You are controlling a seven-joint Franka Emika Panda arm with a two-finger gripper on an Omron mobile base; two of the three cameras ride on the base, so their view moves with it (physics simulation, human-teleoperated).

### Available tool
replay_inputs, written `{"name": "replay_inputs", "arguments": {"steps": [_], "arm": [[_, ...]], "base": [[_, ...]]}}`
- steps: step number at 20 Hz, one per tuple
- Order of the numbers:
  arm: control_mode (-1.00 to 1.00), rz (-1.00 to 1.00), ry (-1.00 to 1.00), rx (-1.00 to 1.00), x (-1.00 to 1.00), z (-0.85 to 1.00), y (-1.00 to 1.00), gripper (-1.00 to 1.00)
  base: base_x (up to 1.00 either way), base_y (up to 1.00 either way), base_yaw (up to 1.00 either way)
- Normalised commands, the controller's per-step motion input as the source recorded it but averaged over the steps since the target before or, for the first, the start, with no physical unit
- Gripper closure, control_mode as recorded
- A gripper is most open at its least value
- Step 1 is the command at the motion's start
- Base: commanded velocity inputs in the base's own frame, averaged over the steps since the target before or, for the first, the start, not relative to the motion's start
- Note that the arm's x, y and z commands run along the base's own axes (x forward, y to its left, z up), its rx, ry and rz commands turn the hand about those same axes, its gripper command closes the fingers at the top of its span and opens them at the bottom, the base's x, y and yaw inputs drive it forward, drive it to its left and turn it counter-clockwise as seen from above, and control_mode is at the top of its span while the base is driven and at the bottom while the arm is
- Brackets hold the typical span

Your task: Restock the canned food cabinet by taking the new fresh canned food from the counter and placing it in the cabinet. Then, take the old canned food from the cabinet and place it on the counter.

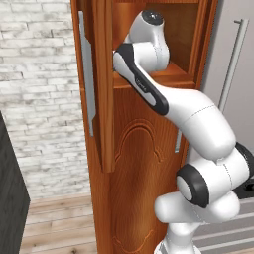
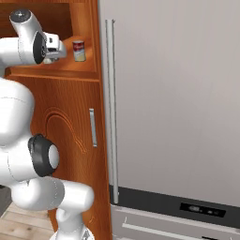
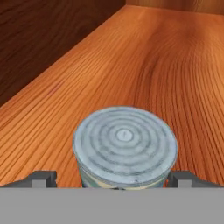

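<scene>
- The gripper (image 3: 112, 181) is seen reached into the canned food cabinet (image 1: 149, 149), its fingers (image 3: 41, 178) spread apart at 9 and 3 o'clock of a can (image 3: 125, 146).
- The can is seen upright on the wooden shelf (image 3: 153, 65); finger contact cannot be told.
- The red-labelled can (image 2: 79, 50) is seen on the shelf in front of the hand.

Cabinet (image 1: 144, 163): reddish-brown wood, carved curved panel pattern on door, silver bar handle (image 1: 86, 74). Shelf (image 3: 144, 65): orange-brown, fine dark grain lines. Can (image 3: 125, 146): grey metal top with concentric rings; from right base view, label red above, white-cream below (image 2: 79, 50). Robot arm (image 1: 198, 129): white with black joints. Wall (image 1: 37, 94): whitish-grey brick. Fridge (image 2: 178, 93): pale grey, silver handle.
</scene>
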Motion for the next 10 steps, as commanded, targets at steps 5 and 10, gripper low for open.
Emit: {"name": "replay_inputs", "arguments": {"steps": [5, 10], "arm": [[-1.0, 0.0, 0.0, 0.0, 0.21, -0.08, 0.01, 1.0], [-1.0, 0.0, 0.0, 0.0, 0.0, 0.0, 0.0, 1.0]], "base": [[0.0, 0.0, 0.0], [0.0, 0.0, 0.0]]}}
